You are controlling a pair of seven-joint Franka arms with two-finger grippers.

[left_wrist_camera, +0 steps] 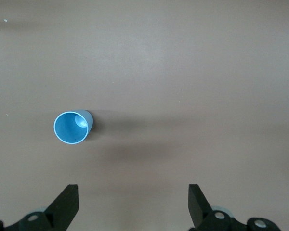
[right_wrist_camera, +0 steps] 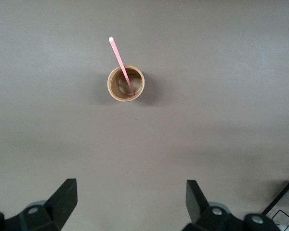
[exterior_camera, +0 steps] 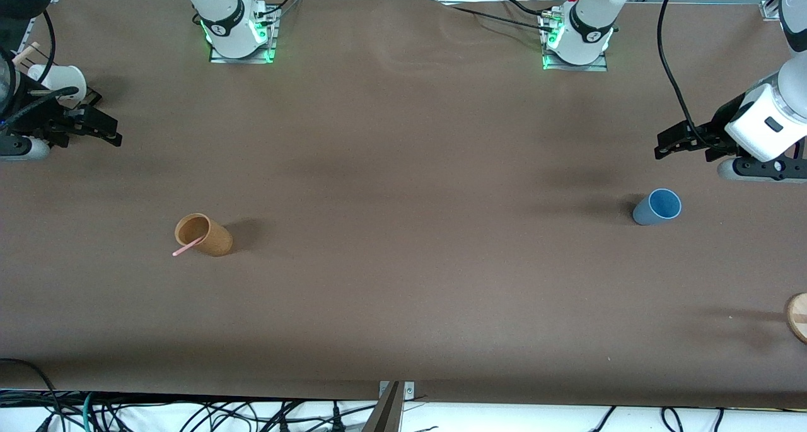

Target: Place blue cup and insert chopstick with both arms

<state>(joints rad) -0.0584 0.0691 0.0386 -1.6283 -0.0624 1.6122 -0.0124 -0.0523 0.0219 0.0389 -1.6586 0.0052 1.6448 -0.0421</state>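
Observation:
The blue cup (exterior_camera: 657, 207) stands upright and empty on the brown table toward the left arm's end; it also shows in the left wrist view (left_wrist_camera: 73, 127). The pink chopstick (exterior_camera: 187, 249) leans in a tan-brown cup (exterior_camera: 203, 234) toward the right arm's end, its upper end sticking out over the rim; the right wrist view shows the chopstick (right_wrist_camera: 120, 60) in that cup (right_wrist_camera: 126, 83). My left gripper (exterior_camera: 662, 145) hangs open and empty over bare table beside the blue cup. My right gripper (exterior_camera: 112, 134) hangs open and empty over bare table, apart from the tan-brown cup.
A white cup (exterior_camera: 60, 79) with a pale wooden stick (exterior_camera: 25, 55) stands at the right arm's end. A round wooden piece (exterior_camera: 797, 317) lies at the left arm's end, nearer the front camera. The brown table (exterior_camera: 403, 230) stretches between the two cups.

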